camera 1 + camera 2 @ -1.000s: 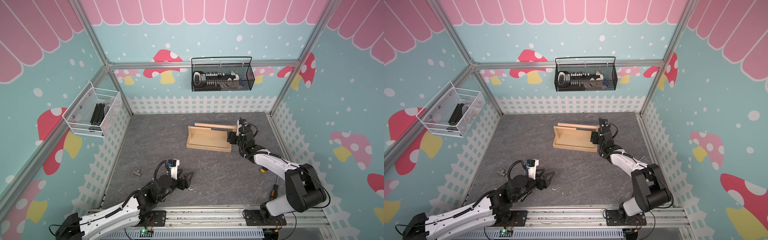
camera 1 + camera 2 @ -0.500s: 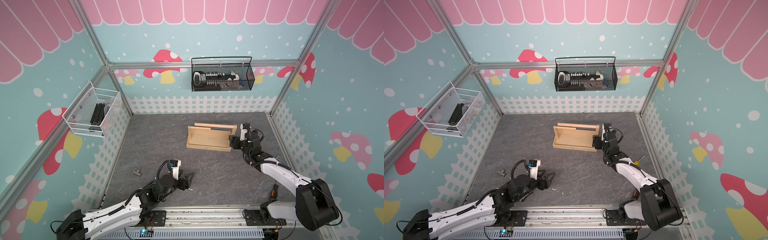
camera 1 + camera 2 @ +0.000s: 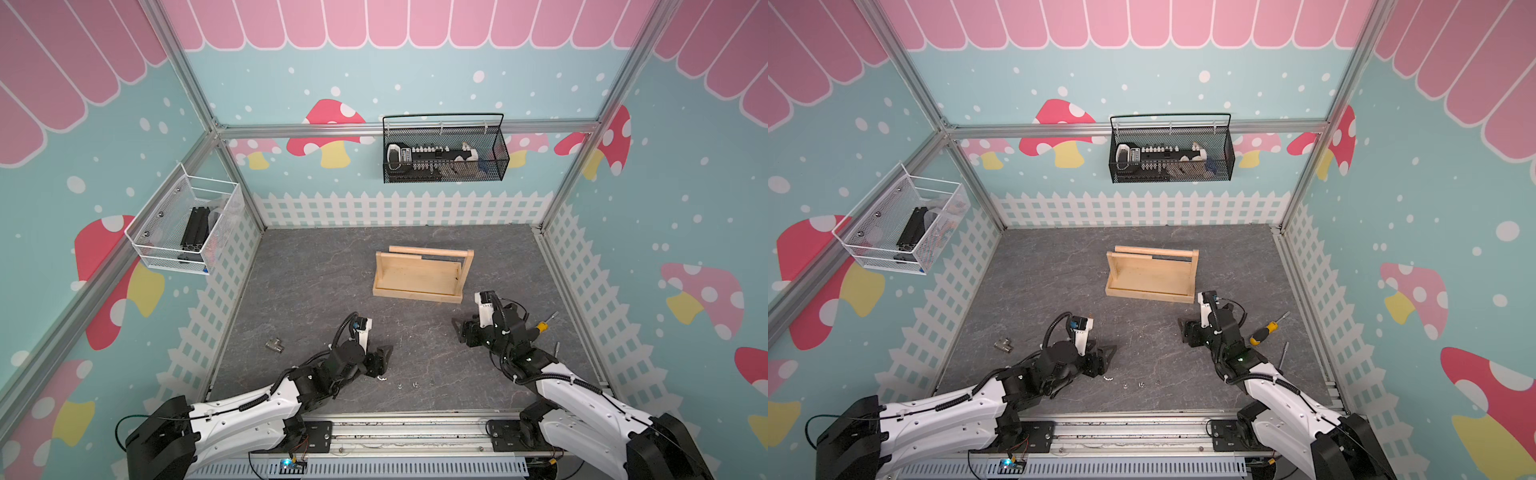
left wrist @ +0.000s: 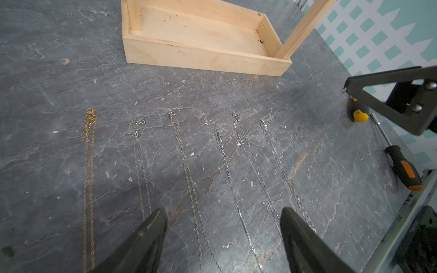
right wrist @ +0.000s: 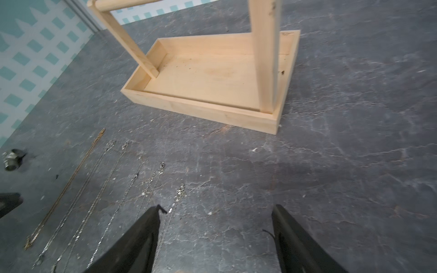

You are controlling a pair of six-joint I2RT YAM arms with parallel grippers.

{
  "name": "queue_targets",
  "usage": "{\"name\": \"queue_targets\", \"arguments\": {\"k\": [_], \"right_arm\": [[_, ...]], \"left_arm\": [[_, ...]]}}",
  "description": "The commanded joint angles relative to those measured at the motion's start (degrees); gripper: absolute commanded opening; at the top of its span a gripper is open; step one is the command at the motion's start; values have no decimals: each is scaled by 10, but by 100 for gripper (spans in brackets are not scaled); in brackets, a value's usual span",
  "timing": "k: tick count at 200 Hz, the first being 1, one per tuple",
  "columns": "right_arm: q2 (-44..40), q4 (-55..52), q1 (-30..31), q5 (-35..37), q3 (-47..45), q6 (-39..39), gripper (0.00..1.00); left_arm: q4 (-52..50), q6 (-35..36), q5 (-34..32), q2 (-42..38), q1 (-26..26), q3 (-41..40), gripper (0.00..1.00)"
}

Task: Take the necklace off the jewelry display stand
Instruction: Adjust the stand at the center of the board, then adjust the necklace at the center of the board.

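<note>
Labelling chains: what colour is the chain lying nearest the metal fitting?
That chain is gold; it shows best in the left wrist view.

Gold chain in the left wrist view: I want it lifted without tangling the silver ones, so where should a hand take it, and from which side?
Probably at the clasp end, where the gold chain bunches thickest. Come straight down from above, jaws across the doubled strand: it lies flat and straight on the table, so no side offers an edge.
</note>
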Motion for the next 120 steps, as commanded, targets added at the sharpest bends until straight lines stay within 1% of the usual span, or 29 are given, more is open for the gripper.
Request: {"name": "queue_targets", "arguments": {"k": [1, 15, 36, 52, 72, 87, 106, 120], "right_arm": [[30, -9, 23, -18, 15, 3, 75], [58, -33, 42, 0, 32, 2, 73], [93, -108, 83, 90, 73, 5, 68], [116, -135, 110, 127, 96, 19, 61], [151, -137, 134, 137, 118, 39, 59], [200, -144, 147, 136, 145, 46, 59], [277, -175, 159, 144, 194, 62, 47], [318, -177, 169, 149, 215, 80, 45]], "left_arm": [[11, 3, -23, 3, 4, 19, 76], [24, -2, -25, -2, 4, 16, 76], [33, -10, -19, 0, 4, 11, 76], [38, -16, -8, 5, 4, 7, 76], [50, -22, 5, 5, 4, -2, 76], [61, -26, 6, 0, 4, -10, 76], [65, -26, 6, -6, 4, -14, 76], [66, -27, 11, -11, 4, -13, 76]]}}
